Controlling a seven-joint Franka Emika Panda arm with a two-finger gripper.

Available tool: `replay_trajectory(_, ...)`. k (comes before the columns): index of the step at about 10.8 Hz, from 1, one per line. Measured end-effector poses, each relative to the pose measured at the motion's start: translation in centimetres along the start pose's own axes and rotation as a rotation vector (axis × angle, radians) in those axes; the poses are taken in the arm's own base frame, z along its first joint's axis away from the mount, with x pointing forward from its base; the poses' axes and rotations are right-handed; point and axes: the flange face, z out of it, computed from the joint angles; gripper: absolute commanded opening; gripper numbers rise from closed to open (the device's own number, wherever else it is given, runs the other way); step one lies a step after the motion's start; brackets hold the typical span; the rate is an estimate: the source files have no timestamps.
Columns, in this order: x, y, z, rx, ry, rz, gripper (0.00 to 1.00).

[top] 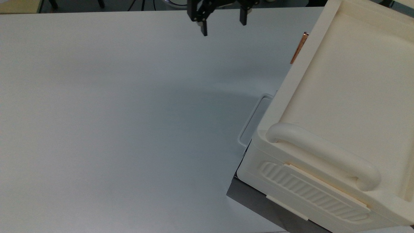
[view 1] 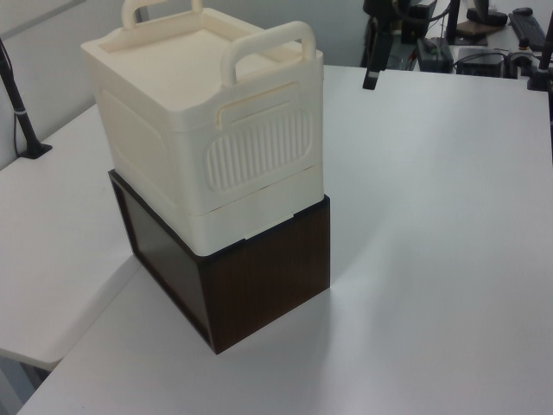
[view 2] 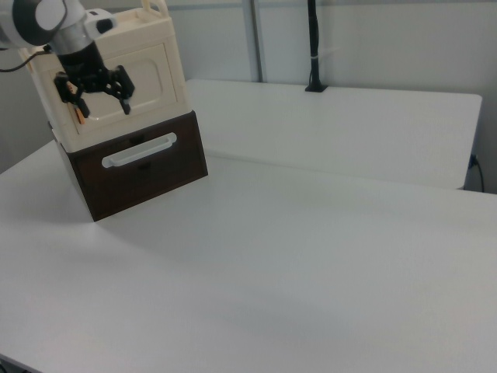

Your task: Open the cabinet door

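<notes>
- Tool (top: pixel 222 22) hangs above the desk (top: pixel 113 113), fingers spread wide and empty, ready to straddle a bar.
- Door (view 2: pixel 144 66) is shut; its copper handle (top: pixel 299 48) lies well apart, to the top view's right of the tool.

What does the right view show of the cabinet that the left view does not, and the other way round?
Right view: the cabinet door with its recessed rectangle, and a white bar handle below it. Left view: the ribbed side panel and the recessed top face. Both: the cream cabinet on the dark brown box, the white table, the gripper.
</notes>
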Motion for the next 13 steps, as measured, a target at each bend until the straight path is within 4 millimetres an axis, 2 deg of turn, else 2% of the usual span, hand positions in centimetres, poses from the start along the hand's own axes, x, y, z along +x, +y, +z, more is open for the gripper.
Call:
replay_trajectory(1,0.8,-1.7,-0.2,0.022,0.045,-0.052,0.93)
replay_trajectory(6,4.2,-7.2,1.0,0.05,0.134,-0.159,0.86)
replay_trajectory(9,5.7,-9.4,1.8,0.055,0.198,-0.247,0.55)
replay_trajectory(12,5.7,-10.3,1.7,0.055,0.204,-0.34,0.4)
replay_trajectory(13,5.7,-10.7,1.7,0.055,0.205,-0.371,0.38)
